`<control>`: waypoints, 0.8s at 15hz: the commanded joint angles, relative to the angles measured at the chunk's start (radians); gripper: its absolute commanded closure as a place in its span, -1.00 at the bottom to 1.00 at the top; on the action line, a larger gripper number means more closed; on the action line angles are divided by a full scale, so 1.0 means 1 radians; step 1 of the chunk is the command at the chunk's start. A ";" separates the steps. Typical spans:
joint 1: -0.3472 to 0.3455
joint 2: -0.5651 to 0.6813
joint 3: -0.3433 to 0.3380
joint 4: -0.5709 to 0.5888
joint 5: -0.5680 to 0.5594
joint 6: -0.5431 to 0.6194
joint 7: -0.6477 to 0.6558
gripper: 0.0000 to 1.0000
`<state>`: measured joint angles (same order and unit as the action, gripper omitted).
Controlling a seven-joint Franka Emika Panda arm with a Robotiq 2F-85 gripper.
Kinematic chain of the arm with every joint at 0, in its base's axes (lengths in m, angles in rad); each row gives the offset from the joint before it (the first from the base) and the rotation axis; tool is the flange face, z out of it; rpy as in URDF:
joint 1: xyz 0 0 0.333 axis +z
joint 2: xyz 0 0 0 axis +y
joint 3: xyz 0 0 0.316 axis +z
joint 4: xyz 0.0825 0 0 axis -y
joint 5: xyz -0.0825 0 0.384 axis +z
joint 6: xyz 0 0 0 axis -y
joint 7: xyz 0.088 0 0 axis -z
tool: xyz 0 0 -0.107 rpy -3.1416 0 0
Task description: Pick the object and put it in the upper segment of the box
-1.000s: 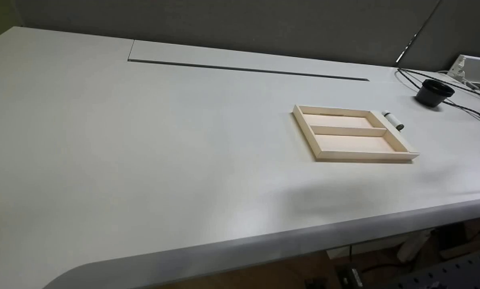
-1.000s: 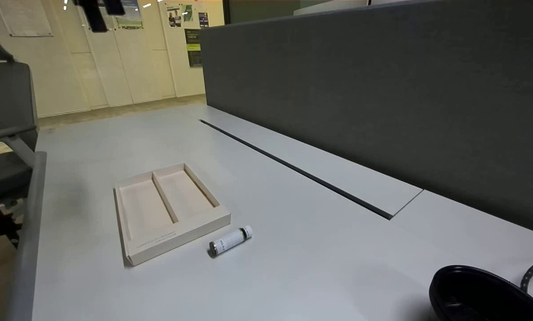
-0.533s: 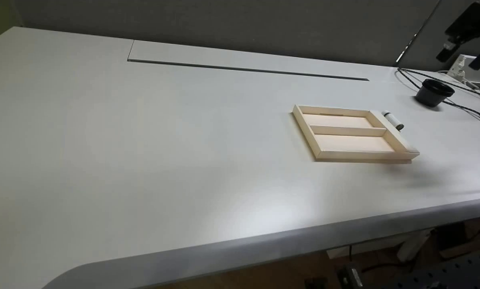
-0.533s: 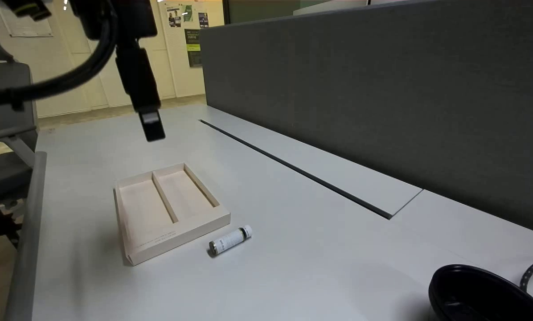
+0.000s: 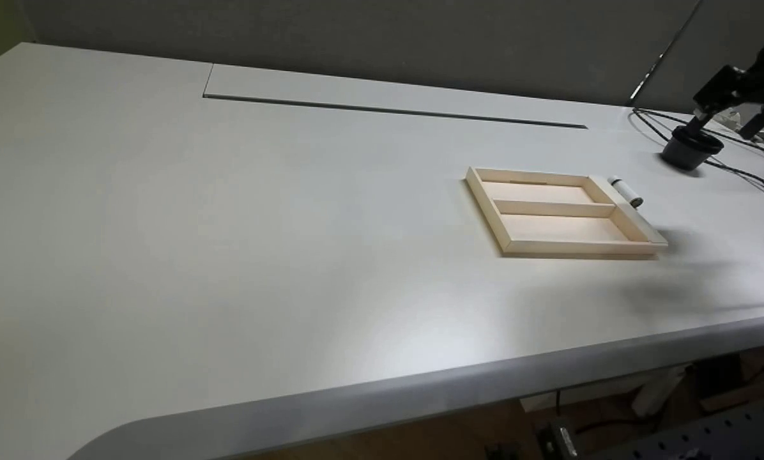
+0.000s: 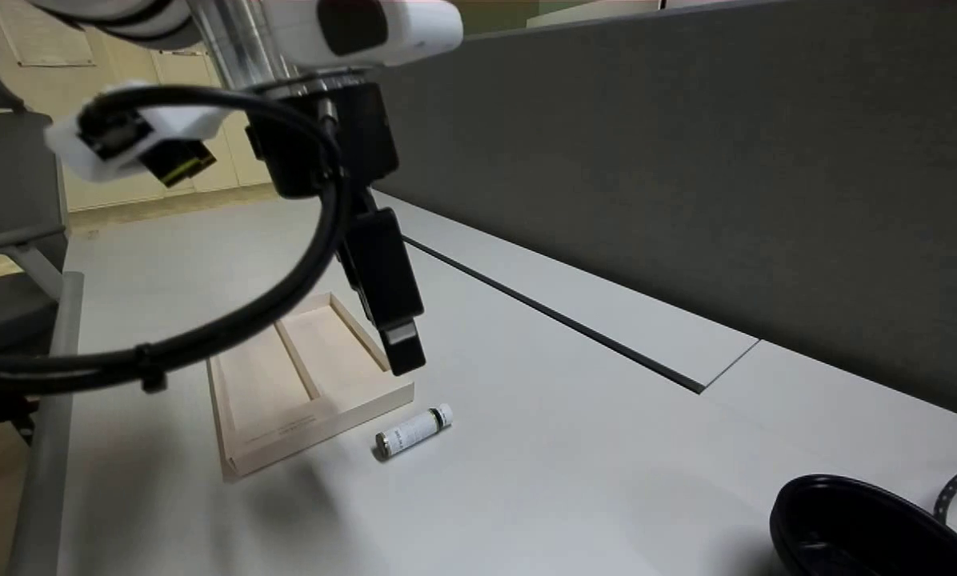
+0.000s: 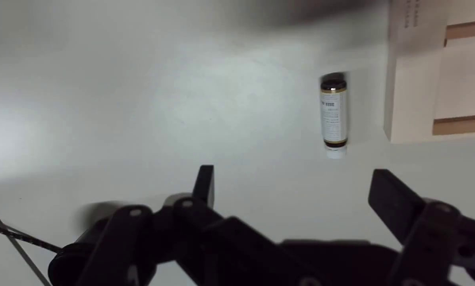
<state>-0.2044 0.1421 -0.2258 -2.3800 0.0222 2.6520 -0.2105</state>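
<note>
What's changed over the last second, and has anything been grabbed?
The open tool has come down toward the small bottle, as both exterior views show. Nothing has been taken hold of or let go. The bottle, the wooden box and the black pot stayed where they were.

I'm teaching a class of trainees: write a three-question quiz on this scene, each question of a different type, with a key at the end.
1. Fill in the blank: a thin wooden bar divides the box into ___ compartments.

2. Multiple choice: where is the bottle?
a) inside the box
b) lying on the table, beside the box
c) standing upright in the box

3. True or false: the gripper is open and holds nothing.

Key: 1. two; 2. b; 3. true.
</note>
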 commanded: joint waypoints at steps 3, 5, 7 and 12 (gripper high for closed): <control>-0.040 0.153 -0.002 0.079 -0.054 0.104 0.023 -1.00; -0.030 0.270 0.009 0.176 -0.045 0.143 0.055 -1.00; -0.044 0.353 0.049 0.238 -0.017 0.164 0.036 -1.00; -0.094 0.494 0.130 0.321 0.022 0.113 0.020 -1.00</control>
<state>-0.2680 0.6136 -0.1118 -2.0904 0.0377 2.8029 -0.1961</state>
